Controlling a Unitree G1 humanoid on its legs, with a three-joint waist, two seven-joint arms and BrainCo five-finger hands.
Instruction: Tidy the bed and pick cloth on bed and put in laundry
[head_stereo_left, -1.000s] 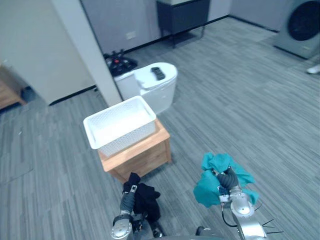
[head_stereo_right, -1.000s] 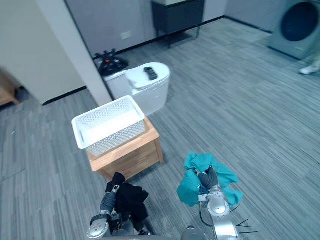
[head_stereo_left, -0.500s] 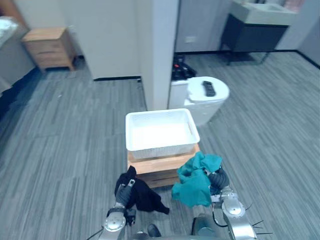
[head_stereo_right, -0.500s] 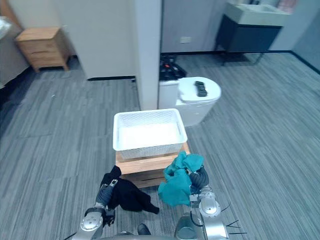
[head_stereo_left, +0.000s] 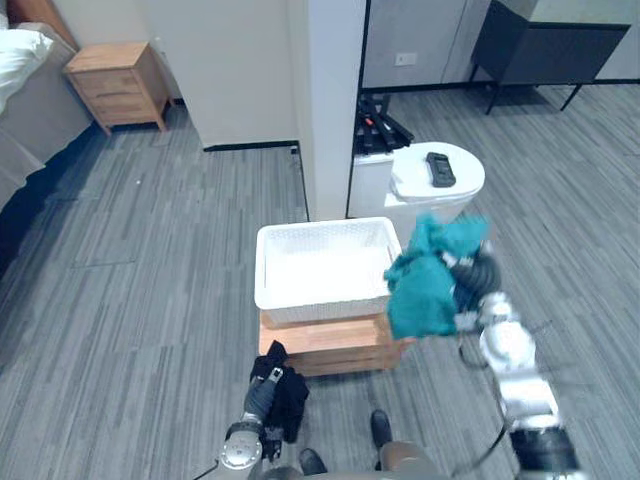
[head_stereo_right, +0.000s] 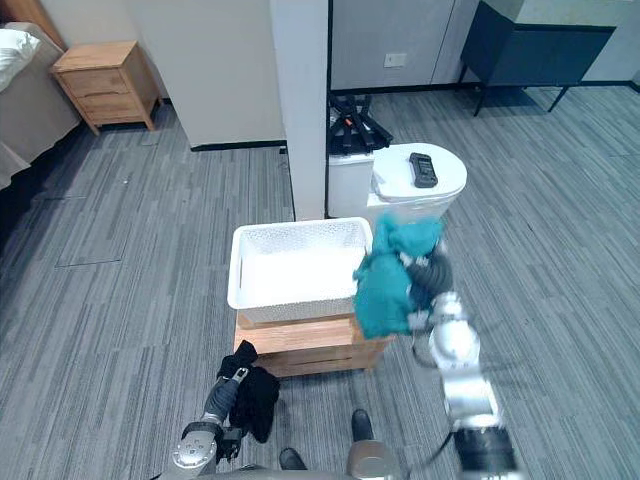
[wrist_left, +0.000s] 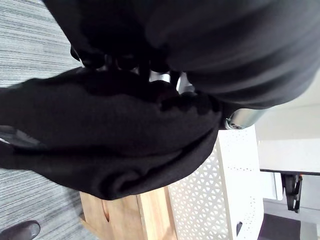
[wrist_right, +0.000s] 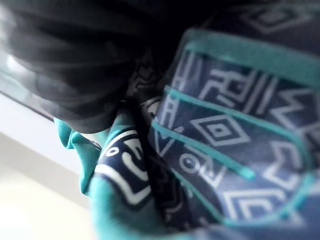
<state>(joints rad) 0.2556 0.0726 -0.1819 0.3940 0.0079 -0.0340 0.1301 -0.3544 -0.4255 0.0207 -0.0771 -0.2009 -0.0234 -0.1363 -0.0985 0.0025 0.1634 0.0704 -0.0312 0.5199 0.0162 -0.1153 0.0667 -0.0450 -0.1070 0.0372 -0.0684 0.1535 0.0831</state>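
A white mesh laundry basket (head_stereo_left: 320, 305) sits on a low wooden stand (head_stereo_left: 335, 348). My right hand (head_stereo_left: 478, 282) is raised beside the basket's right rim, shut on a bunched teal cloth (head_stereo_left: 428, 276) that hangs over that rim's corner. Up close in the right wrist view the teal cloth (wrist_right: 220, 130) shows a dark patterned side. My left hand (head_stereo_right: 232, 385) stays low in front of the stand, shut on a black cloth (head_stereo_right: 258, 398). In the left wrist view the black cloth (wrist_left: 100, 140) drapes over the fingers, with the basket's wall (wrist_left: 220, 200) just beyond.
A white pillar (head_stereo_left: 330, 100) rises right behind the basket. A white toilet with a remote on its lid (head_stereo_left: 435, 178) stands to the back right. A wooden nightstand (head_stereo_left: 115, 80) and the bed (head_stereo_left: 30, 95) are far left; a dark cabinet (head_stereo_left: 560, 45) is far right.
The camera has turned to the left. My right hand has lifted the teal cloth from low in front of the stand up to the basket's right rim. The left hand stays low.
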